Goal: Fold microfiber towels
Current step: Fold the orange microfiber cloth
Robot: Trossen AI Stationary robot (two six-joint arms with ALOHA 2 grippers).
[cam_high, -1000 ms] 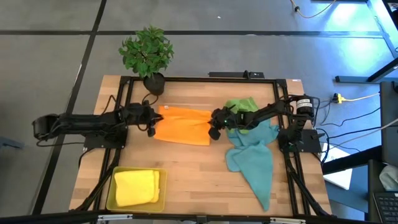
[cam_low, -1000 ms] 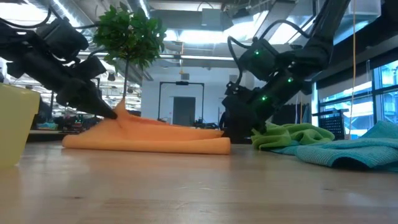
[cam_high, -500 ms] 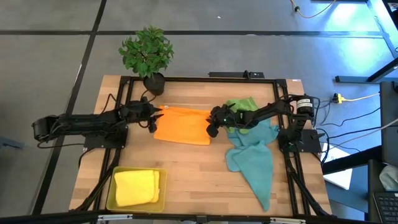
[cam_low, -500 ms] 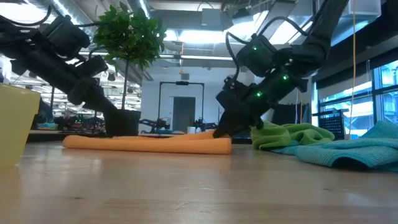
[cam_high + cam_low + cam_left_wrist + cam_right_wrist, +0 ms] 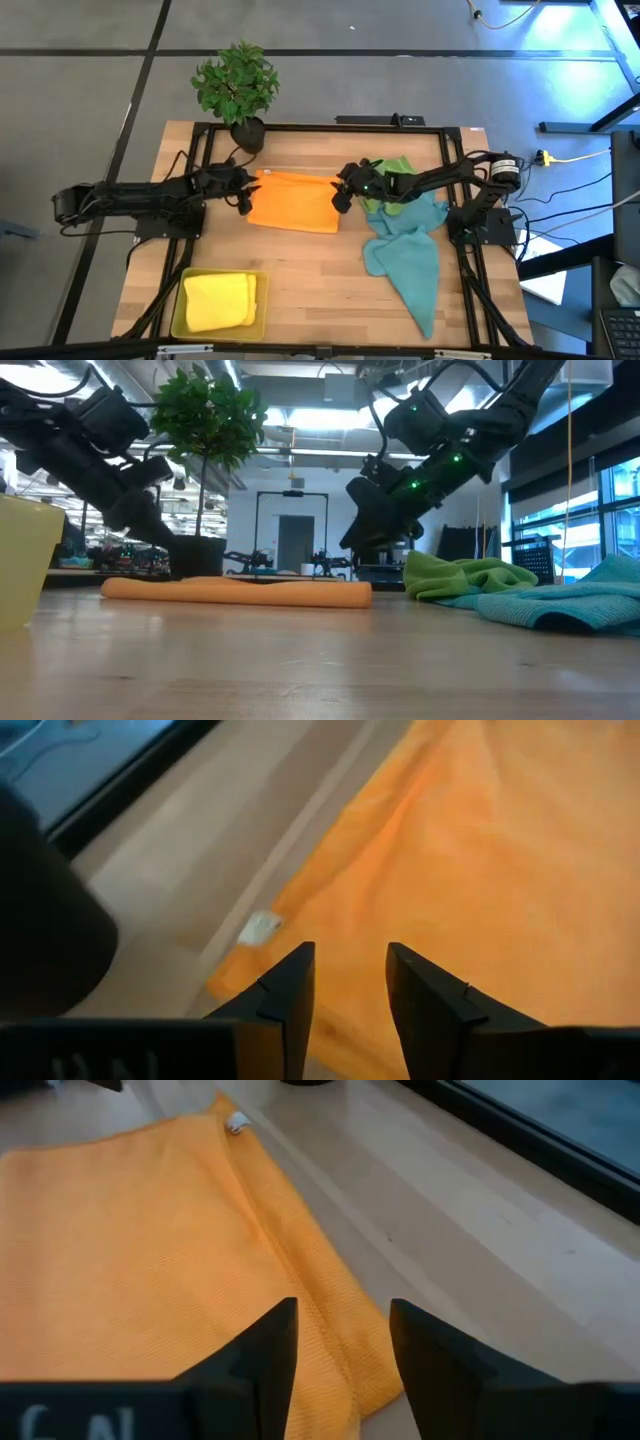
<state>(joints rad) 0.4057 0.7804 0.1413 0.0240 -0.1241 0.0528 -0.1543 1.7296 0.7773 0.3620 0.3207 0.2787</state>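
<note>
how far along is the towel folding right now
Done: a folded yellow towel lies in the yellow tray. In hand: the orange towel lies flat and folded over; the left gripper and right gripper hover open at its two far corners, holding nothing. Left: the green towel and the teal towel lie crumpled, unfolded.

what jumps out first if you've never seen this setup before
The bright orange towel lies folded flat at the middle of the table, with the left gripper and right gripper hovering open over its two far corners. To its right, green and teal towels sit in a rumpled heap, and a yellow towel rests in the tray at the near left corner.
</note>
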